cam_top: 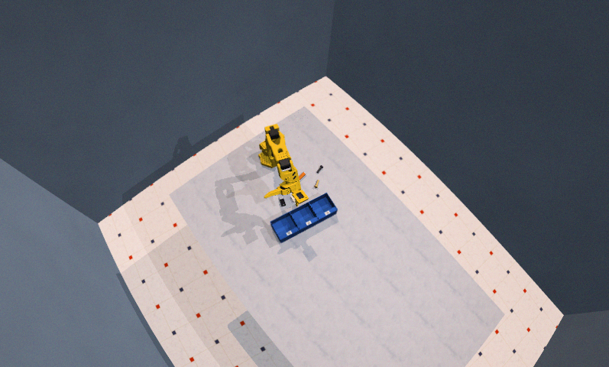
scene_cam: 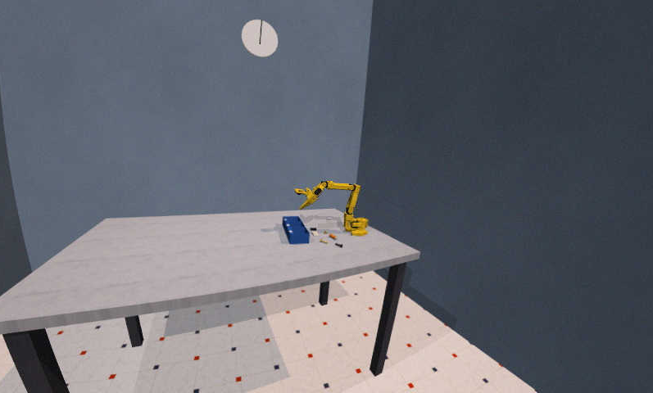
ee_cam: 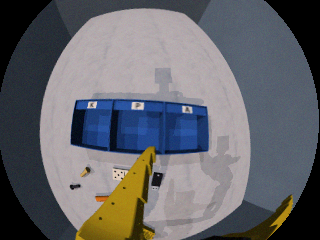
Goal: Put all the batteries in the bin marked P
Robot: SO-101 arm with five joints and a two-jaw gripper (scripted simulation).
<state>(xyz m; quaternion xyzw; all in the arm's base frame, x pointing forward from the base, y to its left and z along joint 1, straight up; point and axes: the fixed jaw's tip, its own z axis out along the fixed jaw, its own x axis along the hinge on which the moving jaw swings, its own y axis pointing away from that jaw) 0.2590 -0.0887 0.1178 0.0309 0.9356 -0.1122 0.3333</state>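
An orange cylinder (cam_top: 302, 176) (scene_cam: 333, 237) (ee_cam: 101, 198), which looks like a battery, lies on the table near the arm, partly hidden by the arm in the top view and by the fixed jaw in the wrist view. The bin marked P (cam_top: 304, 214) (ee_cam: 137, 131) is the middle one of three joined blue bins; nothing shows inside it. My gripper (cam_top: 280, 199) (scene_cam: 301, 207) (ee_cam: 221, 173) is wide open and empty, high above the table. In the wrist view the fixed jaw's tip overlaps the near rim of the P bin.
Bin K (ee_cam: 95, 128) and bin A (ee_cam: 182, 131) flank P. A white domino (ee_cam: 119, 174), a black stick (cam_top: 282, 202) (ee_cam: 157, 180), a brass screw-like piece (cam_top: 316, 183) (ee_cam: 85, 171) and a black bolt (cam_top: 319, 169) (ee_cam: 75, 186) lie before the bins. A small brass thing (scene_cam: 325, 232) lies nearby.
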